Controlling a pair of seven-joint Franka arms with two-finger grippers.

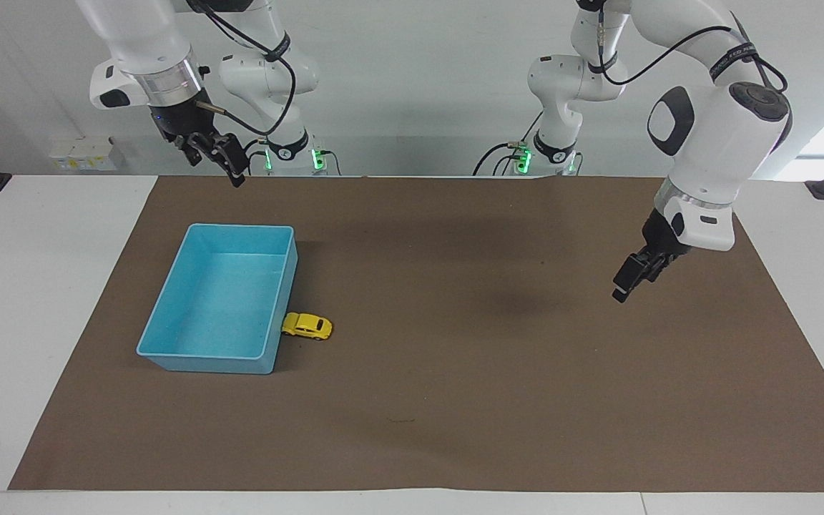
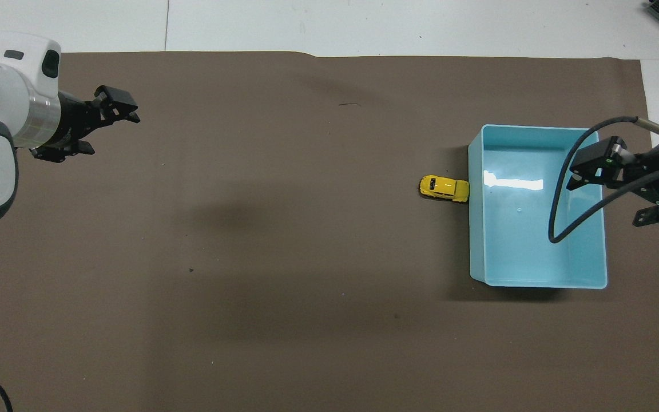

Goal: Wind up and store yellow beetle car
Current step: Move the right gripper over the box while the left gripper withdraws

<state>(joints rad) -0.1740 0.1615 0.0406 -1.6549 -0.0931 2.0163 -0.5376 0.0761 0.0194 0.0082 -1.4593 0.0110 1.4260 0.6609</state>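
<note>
Brown matting (image 1: 455, 400) covers most of a white table (image 1: 40, 300) under a pale wall, and both arms hang above it empty-handed.

Reading across the facing view: the right gripper (image 1: 222, 159) is raised over the mat's edge nearest the robots, above the right arm's end of the table; its fingers look spread, with nothing between them, though at this slant I would not swear to how wide. Below it sits the light blue bin (image 1: 169, 356), a smooth, glossy, straight-walled rectangular tub, empty. Touching, or all but touching, the bin's outer wall on the side toward the table's middle is the yellow beetle car (image 1: 307, 326), a tiny rounded toy with dark windows and a hard shiny shell, on its wheels on the mat. Its long axis runs across the table, from one arm's end toward the other, one end against the bin wall.

Well apart, over the left arm's end of the mat, the left gripper (image 1: 630, 279) hangs with jaws apart and empty.

The right gripper is much the nearer to the car, so the pick probably falls to it; closing across the car's narrow width looks best, with the bin wall crowding one end.
</note>
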